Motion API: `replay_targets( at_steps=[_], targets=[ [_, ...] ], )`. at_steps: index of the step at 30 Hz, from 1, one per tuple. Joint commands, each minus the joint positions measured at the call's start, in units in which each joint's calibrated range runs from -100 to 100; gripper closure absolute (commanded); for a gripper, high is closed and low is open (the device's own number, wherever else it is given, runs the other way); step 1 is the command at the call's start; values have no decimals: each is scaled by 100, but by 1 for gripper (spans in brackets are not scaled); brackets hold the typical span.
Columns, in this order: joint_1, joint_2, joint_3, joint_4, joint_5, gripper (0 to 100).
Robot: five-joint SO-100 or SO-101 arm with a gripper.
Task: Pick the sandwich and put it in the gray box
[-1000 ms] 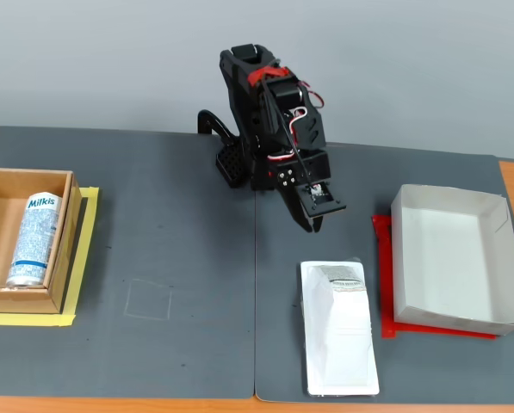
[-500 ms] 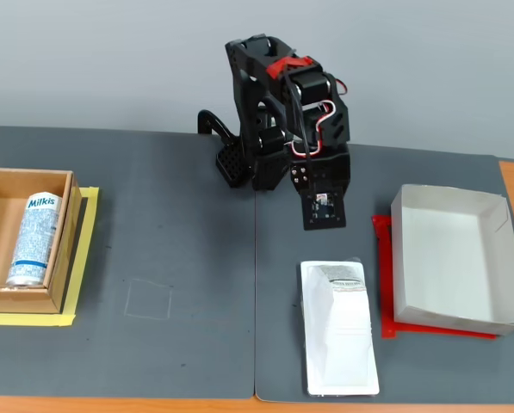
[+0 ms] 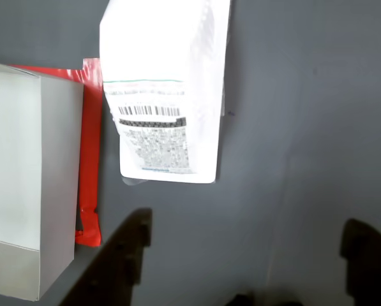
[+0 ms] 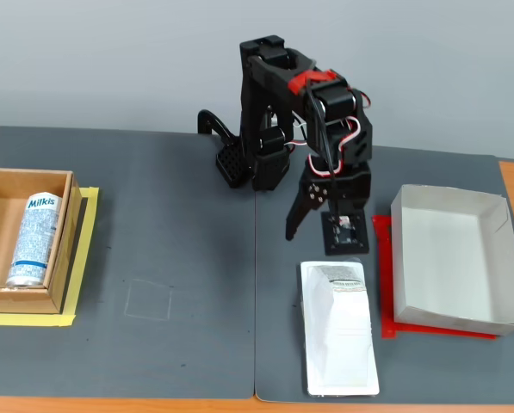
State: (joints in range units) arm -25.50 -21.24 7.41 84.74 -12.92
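The sandwich [image 4: 339, 331] is a flat white wrapped packet lying on the dark mat, its printed label end toward the arm. In the wrist view the sandwich [image 3: 161, 95] fills the top centre, barcode label facing me. The gray box [image 4: 453, 254], a shallow pale tray, sits just right of it on red tape and holds nothing. In the wrist view the gray box [image 3: 27, 178] is at the left edge. My gripper [image 4: 317, 243] is open and holds nothing, hanging just behind the packet's label end. Its two dark fingers frame the bottom of the wrist view, the gripper [image 3: 241, 258] short of the packet.
A brown cardboard box [image 4: 15, 298] on yellow tape stands at the far left with a Milkis can [image 4: 33, 238] lying in it. Red tape [image 4: 384, 258] edges the gray box. The arm's base [image 4: 257, 163] stands at the back centre. A faint square outline [image 4: 149, 301] marks the mat.
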Motion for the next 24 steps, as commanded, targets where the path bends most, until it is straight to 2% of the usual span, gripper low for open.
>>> replay_targets(
  at_steps=[1,3,10,24],
  targets=[
    [10,314,-682,-19,18,66],
    [2,551,-908,-19,18,65],
    [-80,1162,-1397,-79,-206,51],
    [-423,1891,-1469,-1121,-305,51]
  ],
)
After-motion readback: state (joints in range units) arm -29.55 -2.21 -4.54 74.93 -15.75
